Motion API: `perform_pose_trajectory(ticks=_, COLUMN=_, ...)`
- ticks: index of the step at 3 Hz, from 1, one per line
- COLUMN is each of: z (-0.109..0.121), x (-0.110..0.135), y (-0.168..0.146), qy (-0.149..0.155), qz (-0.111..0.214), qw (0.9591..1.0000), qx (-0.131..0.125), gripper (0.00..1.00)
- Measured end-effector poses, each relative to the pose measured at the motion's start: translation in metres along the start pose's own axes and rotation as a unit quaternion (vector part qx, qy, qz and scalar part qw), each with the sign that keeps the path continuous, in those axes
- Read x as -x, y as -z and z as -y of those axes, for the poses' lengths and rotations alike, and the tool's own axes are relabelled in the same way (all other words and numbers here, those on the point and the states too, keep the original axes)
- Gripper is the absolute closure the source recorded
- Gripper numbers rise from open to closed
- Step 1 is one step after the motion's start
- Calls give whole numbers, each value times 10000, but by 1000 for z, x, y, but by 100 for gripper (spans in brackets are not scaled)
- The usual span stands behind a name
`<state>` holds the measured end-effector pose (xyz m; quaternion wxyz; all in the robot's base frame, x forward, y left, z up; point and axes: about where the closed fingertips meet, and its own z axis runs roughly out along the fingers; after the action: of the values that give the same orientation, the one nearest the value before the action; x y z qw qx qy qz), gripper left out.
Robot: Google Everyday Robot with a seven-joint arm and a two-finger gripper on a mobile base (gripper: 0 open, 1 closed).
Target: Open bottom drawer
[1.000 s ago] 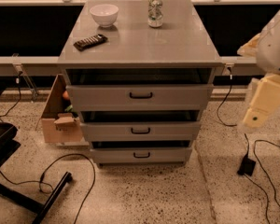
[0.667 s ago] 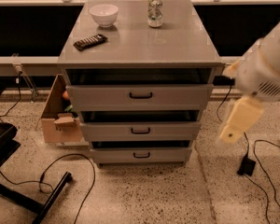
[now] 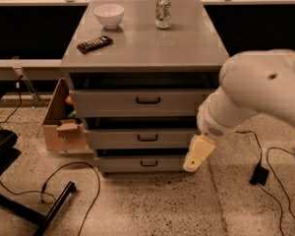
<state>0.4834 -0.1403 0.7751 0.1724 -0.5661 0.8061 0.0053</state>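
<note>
Item, far left: black chair base (image 3: 54, 208) on the speckled floor, with a loose black cable (image 3: 78, 163) looping toward the cabinet foot. Both crowd the left approach. Item: open cardboard box (image 3: 59, 132), just beside the cabinet's left flank. Item: grey three-drawer cabinet (image 3: 137, 58), whose top carries a dark remote (image 3: 94, 44), a white bowl (image 3: 109, 14) and a drink can (image 3: 162, 11). None of these concerns me. Item, the one I want: the bottom drawer (image 3: 123, 164), lowest and shallowest front, just above the floor and apparently closed or nearly so. I judge it stiff and rigid, likely light, sliding straight out on runners. The smooth face offers no purchase, so I would take it by the small black bar handle (image 3: 149, 163) at centre and pull squarely to avoid racking. The floor directly ahead of that front is open. Item: my hand (image 3: 198, 154), cream-coloured, low at the drawer's right end and right of the handle. It is spread, but I cannot tell whether it touches the front. Item: white arm (image 3: 255, 87) bulking in from the right. Item, far right: black power adapter (image 3: 259, 174) with trailing leads on the floor, a snag risk for the base.
</note>
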Motion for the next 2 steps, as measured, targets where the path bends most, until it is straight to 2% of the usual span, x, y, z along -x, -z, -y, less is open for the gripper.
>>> perform_pose_trajectory(ticks=1, z=17, x=5, y=-67, qy=274, qz=-283, qw=9991, qx=-135, gripper=0)
perform_pose_trajectory(ticks=2, z=32, x=4, y=-119, qy=340, qz=-256, qw=9991, qx=-40, gripper=0)
